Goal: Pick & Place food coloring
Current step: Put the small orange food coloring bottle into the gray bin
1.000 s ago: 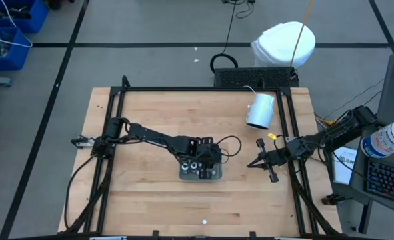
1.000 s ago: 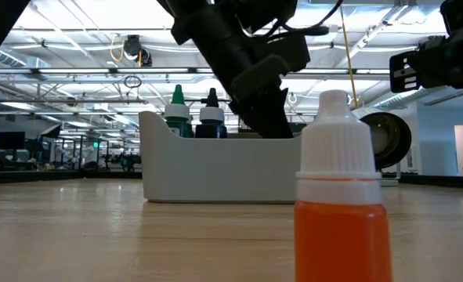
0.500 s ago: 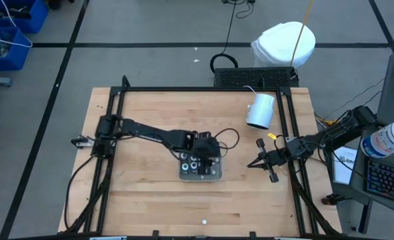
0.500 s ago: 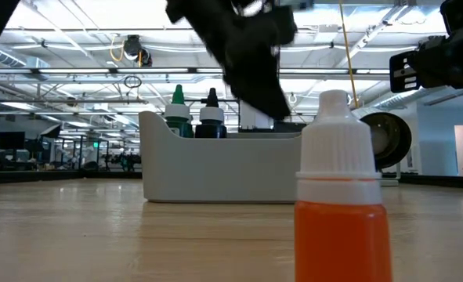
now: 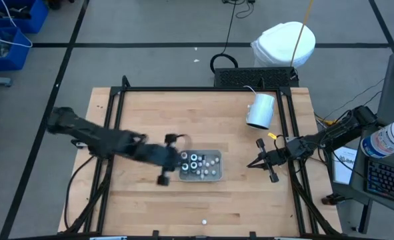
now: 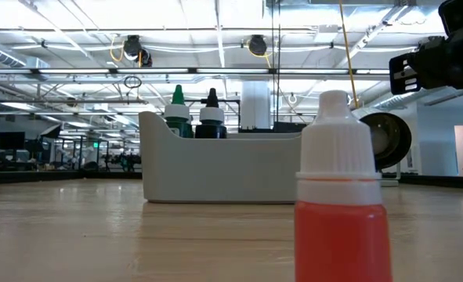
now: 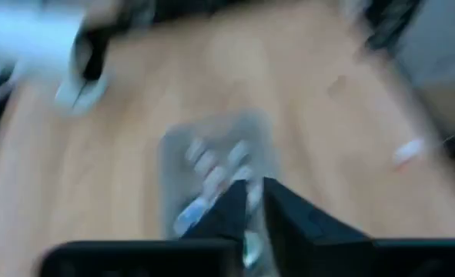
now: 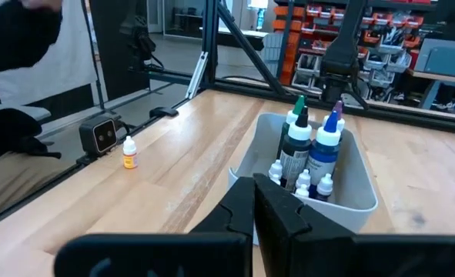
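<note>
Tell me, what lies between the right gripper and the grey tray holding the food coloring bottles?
Only bare wooden table; the high view shows nothing between the right gripper and the tray.

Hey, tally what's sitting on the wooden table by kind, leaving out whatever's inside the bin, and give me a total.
Grey plastic bin: 1
Small orange dropper bottle with white cap: 1
White cylindrical cup lying on its side: 1
Total: 3

food coloring bottles (image 5: 198, 163) upright in grey bin (image 5: 213, 176), 1 orange bottle (image 6: 340, 204) outside
</note>
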